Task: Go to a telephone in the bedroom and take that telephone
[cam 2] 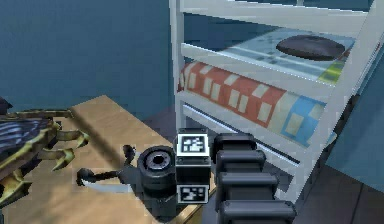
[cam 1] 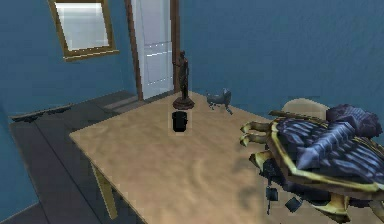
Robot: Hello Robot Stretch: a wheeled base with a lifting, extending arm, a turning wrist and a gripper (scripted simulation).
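Reaching out over the table [cam 2: 105,120], the gripper [cam 2: 102,172] hung low above the wood, close to a blue and gold ornament [cam 2: 25,140]. With that piece so near its fingers, I could not tell whether it held anything. No telephone was plain to read. My best guess was the black block [cam 1: 180,121] standing mid-table in front of a dark statuette [cam 1: 182,75] (a grey thing [cam 1: 220,98] beside the statuette was the other candidate). On that reading, the step in hand was the approach and reach, with the take not yet made. The next move probably called for settling which item was the telephone, then shifting the base along the table until the arm lined up with it. The arm would then need to extend without knocking the ornament or statuette. A white-framed bed [cam 2: 260,90] stood beyond the table.
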